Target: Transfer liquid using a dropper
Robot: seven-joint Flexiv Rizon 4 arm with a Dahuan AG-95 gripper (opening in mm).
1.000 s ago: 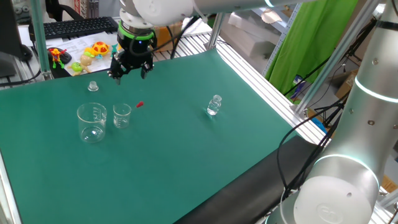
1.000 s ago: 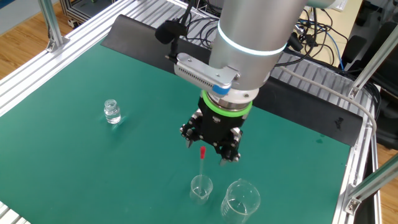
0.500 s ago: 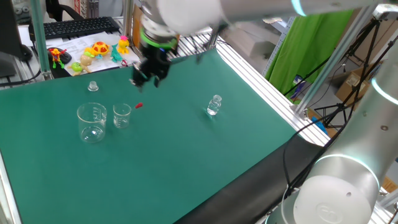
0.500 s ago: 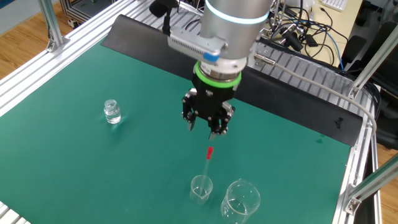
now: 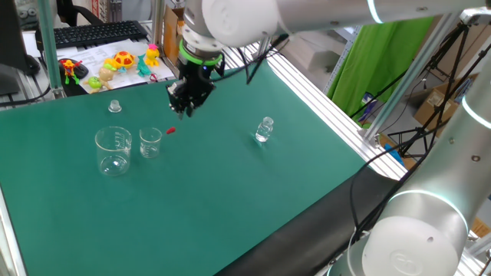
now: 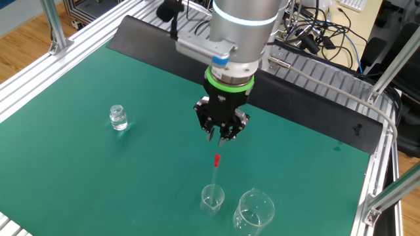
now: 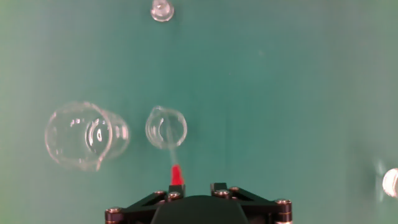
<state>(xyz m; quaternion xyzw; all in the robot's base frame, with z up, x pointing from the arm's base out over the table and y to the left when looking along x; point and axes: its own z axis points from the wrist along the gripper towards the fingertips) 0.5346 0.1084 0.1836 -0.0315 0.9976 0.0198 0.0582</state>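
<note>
The hand (image 6: 222, 131) is hanging in the air over the green tabletop (image 6: 98, 164). Its two fingers are sitting close together and it is holding nothing.

The dropper (image 6: 215, 172) is standing in the small beaker (image 6: 212, 198). Its tip is down inside the cup and it is leaning on the rim, so its red bulb (image 5: 171, 129) is sticking up and out. That looks like a good way to leave it, because the bulb is easy to reach from above. The bulb is just below the hand but not touching it.

The dropper is a thin, clear tube, and its bulb looks soft and rubbery. Both beakers are round, clear and shiny like glass. The big beaker (image 5: 113, 150) is sitting just beside the small one. A small clear bottle (image 5: 264, 129) is standing well apart from them. The tabletop is looking flat and smooth.
</note>
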